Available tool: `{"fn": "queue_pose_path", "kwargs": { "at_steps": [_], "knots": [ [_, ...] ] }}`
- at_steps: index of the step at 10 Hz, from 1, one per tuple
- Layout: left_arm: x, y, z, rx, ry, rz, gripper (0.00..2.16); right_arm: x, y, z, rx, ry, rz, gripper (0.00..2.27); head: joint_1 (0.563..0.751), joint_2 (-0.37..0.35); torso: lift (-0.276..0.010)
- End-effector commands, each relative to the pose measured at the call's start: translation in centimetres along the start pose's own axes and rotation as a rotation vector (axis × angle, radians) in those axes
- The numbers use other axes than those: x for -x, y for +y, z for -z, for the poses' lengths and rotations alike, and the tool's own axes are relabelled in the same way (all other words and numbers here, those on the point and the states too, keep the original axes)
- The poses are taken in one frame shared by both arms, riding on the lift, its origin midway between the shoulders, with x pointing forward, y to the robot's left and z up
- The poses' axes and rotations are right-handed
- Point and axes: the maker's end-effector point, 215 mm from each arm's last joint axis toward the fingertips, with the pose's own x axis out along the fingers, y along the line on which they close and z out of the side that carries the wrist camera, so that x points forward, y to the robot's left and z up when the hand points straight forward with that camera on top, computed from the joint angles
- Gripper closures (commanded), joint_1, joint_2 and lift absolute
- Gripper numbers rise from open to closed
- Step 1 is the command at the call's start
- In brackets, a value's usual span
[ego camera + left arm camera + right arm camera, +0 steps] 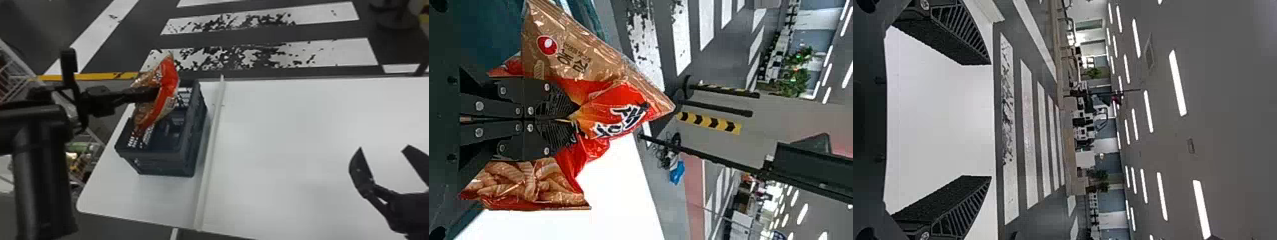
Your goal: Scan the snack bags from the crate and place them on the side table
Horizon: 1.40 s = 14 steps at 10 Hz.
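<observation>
"When the counter is looked over from the left, what is met first?"

"A white wire rack is seen at the left edge. Next to it the left tool is reached, its fingers closed down on a snack bag."

"How is the bag held?"

"It is pinched near its middle and crumpled round the fingertips; in the left wrist view a printed gold-and-red part and a clear part full of brown snacks are shown. It is held tilted over the dark blue crate."

"And the crate itself, where is it placed?"

"On the left part of the counter, just beside a raised pale strip by which the surface is divided. What lies inside cannot be made out."

"Farther right?"

"Beyond the counter, the dark floor is crossed by worn white stripes. At the far right, the right tool is held over the counter with its fingers spread wide, and nothing is gripped between them."
</observation>
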Motion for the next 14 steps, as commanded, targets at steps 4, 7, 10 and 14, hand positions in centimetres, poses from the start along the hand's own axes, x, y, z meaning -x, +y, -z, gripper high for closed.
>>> {"fn": "queue_pose_path", "kwargs": {
  "at_steps": [4, 7, 10, 14],
  "knots": [
    [-2.7, -11.1, -6.4, 0.036, -0.116, 0.079, 2.14, -0.2, -0.1, -0.1, 0.004, 0.001, 0.002, 0.06, 0.695, 0.156, -0.094],
    [-10.2, -21.2, -4.3, 0.073, -0.087, 0.199, 2.14, -0.1, -0.1, -0.2, 0.002, -0.004, 0.008, 0.06, 0.695, 0.028, -0.094],
    [-16.6, -27.6, 1.2, 0.076, 0.054, 0.246, 2.14, 0.3, -0.5, -0.4, 0.006, -0.009, 0.017, 0.06, 0.695, -0.101, -0.094],
    [-22.1, -33.1, 8.6, 0.102, 0.177, 0.317, 2.10, 0.5, -0.7, -0.4, 0.003, -0.009, 0.027, 0.06, 0.695, -0.224, -0.094]
  ]
}}
